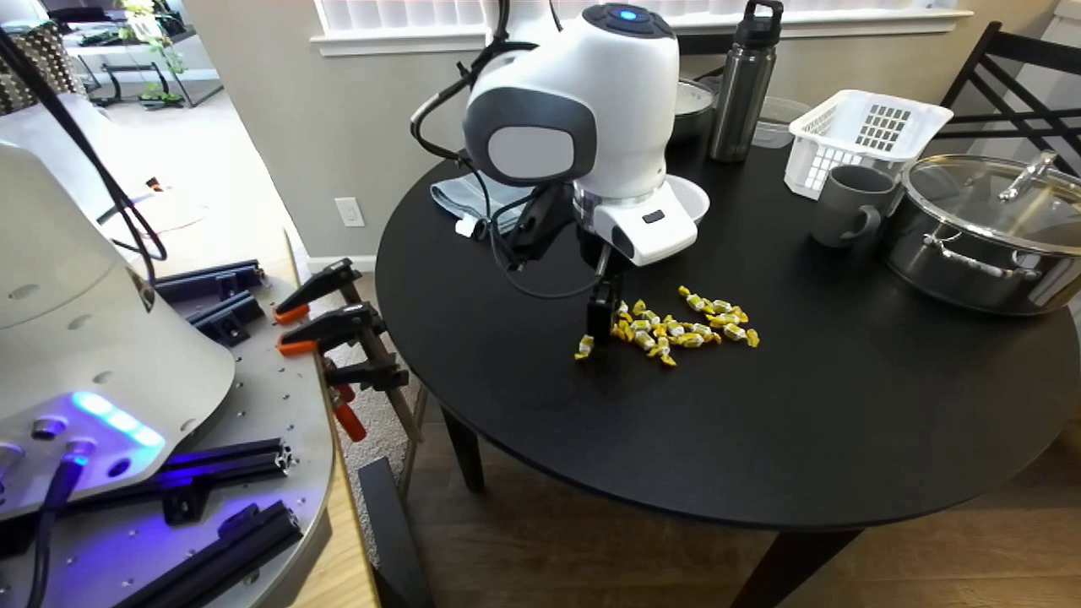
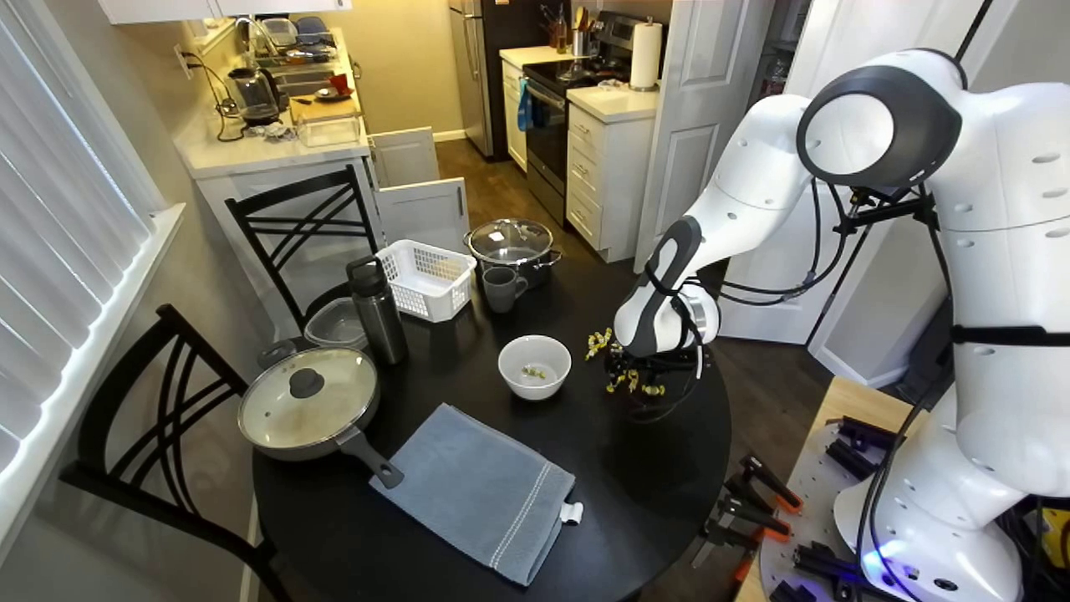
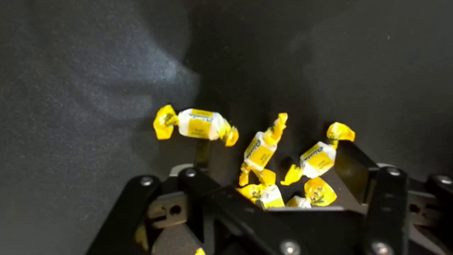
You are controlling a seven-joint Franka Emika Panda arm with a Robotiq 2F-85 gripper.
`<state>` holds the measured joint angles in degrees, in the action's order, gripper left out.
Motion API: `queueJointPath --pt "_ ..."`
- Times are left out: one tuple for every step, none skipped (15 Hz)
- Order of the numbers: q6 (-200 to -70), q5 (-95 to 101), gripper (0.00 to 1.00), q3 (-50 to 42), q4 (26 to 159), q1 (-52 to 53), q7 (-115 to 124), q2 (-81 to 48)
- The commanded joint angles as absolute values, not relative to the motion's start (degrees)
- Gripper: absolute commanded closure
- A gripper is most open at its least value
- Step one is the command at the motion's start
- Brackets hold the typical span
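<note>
Several wrapped yellow-and-white candies (image 1: 643, 339) lie in a loose pile on the black table (image 1: 811, 422); in an exterior view the arm partly hides the candies (image 2: 598, 343). My gripper (image 3: 274, 144) points down, its fingers apart, low at the pile's edge. In the wrist view a candy (image 3: 261, 151) lies between the fingers, not gripped. Another candy (image 3: 317, 160) lies against or very near the right finger, and one candy (image 3: 200, 124) is just beyond the left fingertip. A white bowl (image 2: 508, 368) beside the pile holds a candy or two; it is partly hidden behind the arm in an exterior view (image 1: 692, 201).
A grey towel (image 2: 493, 493), a lidded pan (image 2: 284, 418), a steel bottle (image 2: 380, 322), a clear container (image 2: 334, 322), a white basket (image 2: 426, 284), a grey mug (image 2: 501, 291) and a lidded pot (image 2: 535, 267) stand around the table.
</note>
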<state>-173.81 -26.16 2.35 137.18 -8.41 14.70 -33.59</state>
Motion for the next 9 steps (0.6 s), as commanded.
queueJointPath --pt "-176.0 -26.9 0.42 3.5 137.6 -9.5 16.8 -34.9" --pt "-176.1 -26.9 0.46 3.4 137.6 -9.6 17.1 -35.0" --pt "-176.2 -26.9 0.55 3.3 137.6 -9.7 17.3 -35.0" --pt "-176.3 -26.9 0.61 3.3 137.7 -9.8 17.5 -35.0" --pt "-176.3 -26.9 0.67 3.3 137.7 -10.1 17.5 -35.0" --pt "-176.4 -26.9 0.74 3.3 137.7 -10.3 17.5 -35.0" --pt "-176.4 -26.9 0.80 3.5 137.7 -10.6 17.4 -35.0" --pt "-176.5 -26.8 0.87 3.6 137.7 -10.9 17.2 -35.0" --pt "-176.4 -26.7 0.92 3.7 137.7 -11.1 17.0 -35.0"
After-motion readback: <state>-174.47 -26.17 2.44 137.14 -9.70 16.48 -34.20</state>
